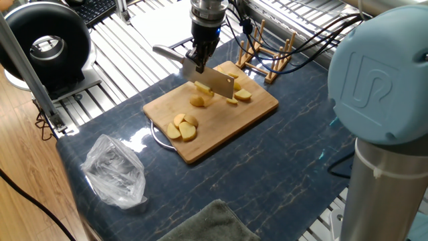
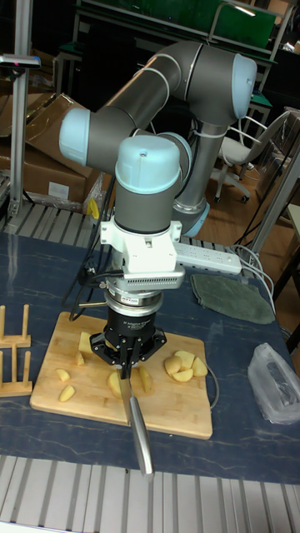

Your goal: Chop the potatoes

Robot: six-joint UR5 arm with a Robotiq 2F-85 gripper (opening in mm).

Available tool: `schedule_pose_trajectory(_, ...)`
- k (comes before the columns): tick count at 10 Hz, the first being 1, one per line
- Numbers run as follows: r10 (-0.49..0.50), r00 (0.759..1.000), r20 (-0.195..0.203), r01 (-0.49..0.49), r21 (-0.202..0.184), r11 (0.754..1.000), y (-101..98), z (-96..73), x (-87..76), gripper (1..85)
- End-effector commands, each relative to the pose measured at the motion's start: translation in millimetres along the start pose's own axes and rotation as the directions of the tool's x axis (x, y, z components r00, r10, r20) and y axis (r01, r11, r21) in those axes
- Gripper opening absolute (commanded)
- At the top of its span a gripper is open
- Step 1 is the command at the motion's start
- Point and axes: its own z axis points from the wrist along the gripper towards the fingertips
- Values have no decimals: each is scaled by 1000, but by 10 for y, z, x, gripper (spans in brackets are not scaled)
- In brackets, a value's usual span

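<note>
Gripping a knife (image 1: 212,79), pincer (image 1: 199,61) hovers above potatoes (image 1: 182,127) on board (image 1: 254,110).

one knife (image 1: 212,79), one bamboo board (image 1: 221,124), several potato pieces (image 1: 182,127).

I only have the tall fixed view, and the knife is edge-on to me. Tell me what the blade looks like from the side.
Observer: In the fixed view the cleaver blade is broad and rectangular. The gripper is shut on the blade, a little way from the handle.
Operator: Say what lies under its edge.
Observer: One potato piece shows just below the blade's lower edge, on the board. I cannot tell whether steel touches it.
</note>
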Motion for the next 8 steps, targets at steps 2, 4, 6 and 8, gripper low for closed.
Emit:
schedule_pose_trajectory(2,-4,1000,6,4,4,1000,3,-4,-12,10)
schedule_pose_trajectory(4,-1,1000,10,1,6,1000,14,17,-18,10)
schedule_pose_trajectory(6,-7,1000,10,7,5,1000,6,20,2,10)
schedule_pose_trajectory(8,-16,1000,11,16,1,1000,-9,25,45,10)
